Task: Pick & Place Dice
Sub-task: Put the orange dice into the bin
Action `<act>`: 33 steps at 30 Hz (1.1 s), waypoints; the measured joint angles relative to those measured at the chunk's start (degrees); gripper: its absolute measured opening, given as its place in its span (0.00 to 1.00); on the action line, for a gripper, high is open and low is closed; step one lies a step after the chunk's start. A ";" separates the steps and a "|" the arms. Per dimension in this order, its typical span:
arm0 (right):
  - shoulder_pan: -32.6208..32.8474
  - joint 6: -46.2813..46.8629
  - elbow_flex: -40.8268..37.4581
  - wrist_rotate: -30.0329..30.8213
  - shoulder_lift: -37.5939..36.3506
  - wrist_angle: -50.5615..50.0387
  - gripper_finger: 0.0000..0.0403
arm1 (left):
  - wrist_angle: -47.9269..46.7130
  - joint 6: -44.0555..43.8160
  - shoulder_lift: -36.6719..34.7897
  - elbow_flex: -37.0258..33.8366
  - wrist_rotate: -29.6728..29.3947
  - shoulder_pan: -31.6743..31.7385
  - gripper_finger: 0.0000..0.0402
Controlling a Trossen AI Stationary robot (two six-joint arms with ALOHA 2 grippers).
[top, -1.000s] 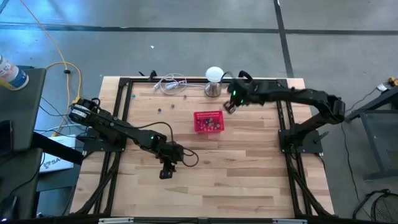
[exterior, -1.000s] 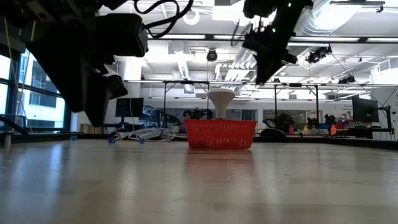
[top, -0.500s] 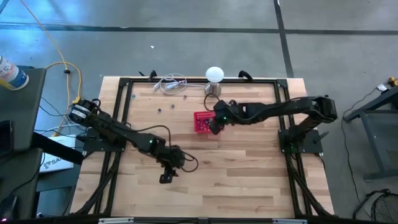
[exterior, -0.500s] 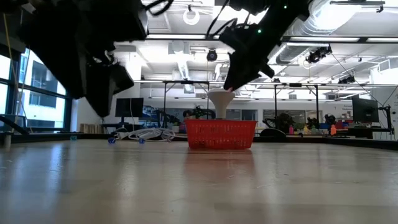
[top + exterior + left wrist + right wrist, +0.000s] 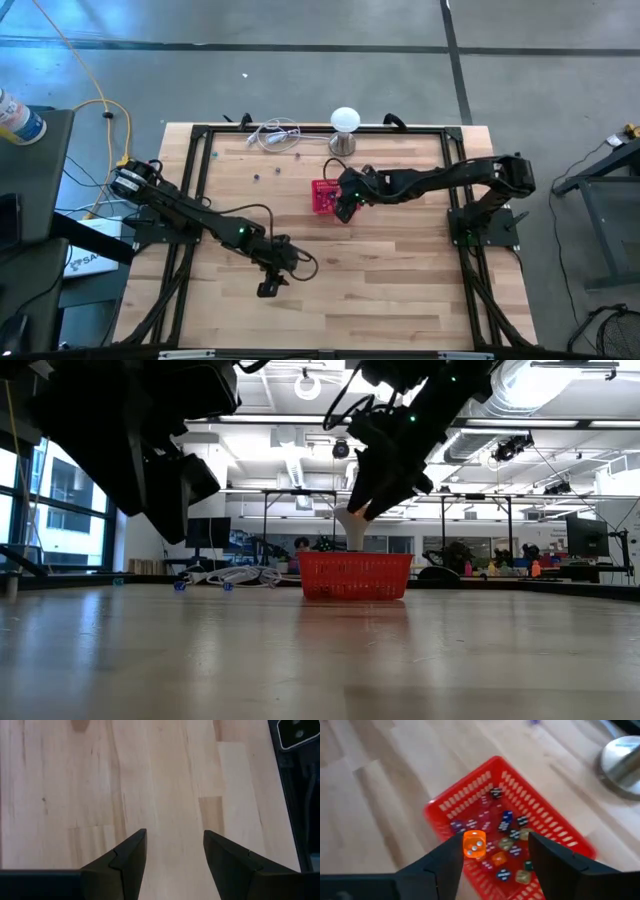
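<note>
Right claw (image 5: 492,851) jaws apart above red mesh basket (image 5: 447,805), mid-bench toward far edge. Orange die (image 5: 474,844) loose between fingers, over dice pile (image 5: 507,842). Risk: die bounces off rim onto bench (image 5: 400,280). Left claw (image 5: 174,851) apart, empty, near front edge.

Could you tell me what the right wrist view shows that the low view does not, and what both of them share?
Only the right wrist view looks down into the red mesh basket, showing the mixed-colour dice inside and an orange die between the open right gripper's fingers, still against the left one. Only the low view shows the left gripper hanging apart, the white cables and two blue dice on the table. Both show the basket, the lamp and the wooden table.
</note>
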 joint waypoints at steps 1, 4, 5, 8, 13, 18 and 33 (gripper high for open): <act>-0.03 0.01 0.00 -0.83 -0.03 0.06 0.53 | 0.08 0.00 0.00 0.00 0.00 0.17 0.47; 0.60 -0.01 0.00 -1.34 0.62 0.21 0.55 | 0.01 0.00 0.00 0.00 0.00 0.75 0.47; 0.88 -0.21 0.00 -1.20 1.05 0.29 0.55 | 0.03 0.00 0.00 0.00 -0.05 0.93 0.47; 1.69 -2.23 0.00 1.55 2.70 1.04 0.54 | -0.03 0.14 0.00 0.00 -1.39 1.06 0.47; 2.23 -5.66 0.00 5.29 6.04 4.43 0.52 | 0.32 1.75 0.00 0.00 -8.47 1.21 0.47; 2.20 -6.45 0.02 3.80 8.64 9.44 0.52 | 0.45 1.79 0.00 0.00 -15.90 2.92 0.47; 2.20 -10.12 0.09 2.76 11.66 18.44 0.51 | 2.67 3.28 0.00 0.02 -18.75 7.67 0.47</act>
